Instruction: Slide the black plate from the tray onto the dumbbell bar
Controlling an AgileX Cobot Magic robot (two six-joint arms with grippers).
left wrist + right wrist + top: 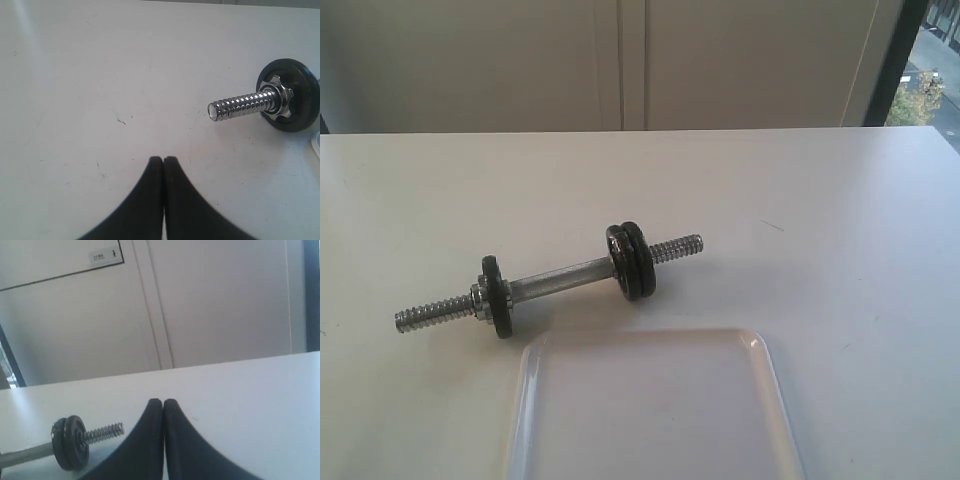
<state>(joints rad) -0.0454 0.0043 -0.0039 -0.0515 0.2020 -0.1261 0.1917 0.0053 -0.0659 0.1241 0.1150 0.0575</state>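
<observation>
White rectangular plastic tray (650,410) with rounded corners lay at the near edge of the white table (840,200), about midway along it. Just behind it, toward the table's middle, the short chrome steel dumbbell bar (560,277) rested at a slant. Round matte black iron discs sat on it: a single plate (498,296) against a silver collar nut (477,298) near the left threaded end, and a pair of plates (632,260) pressed together near the right end. The left gripper (163,159) hung above the table off the bar's left end, black fingers pressed together on nothing. The right gripper (163,401) was likewise closed tight and held nothing.
</observation>
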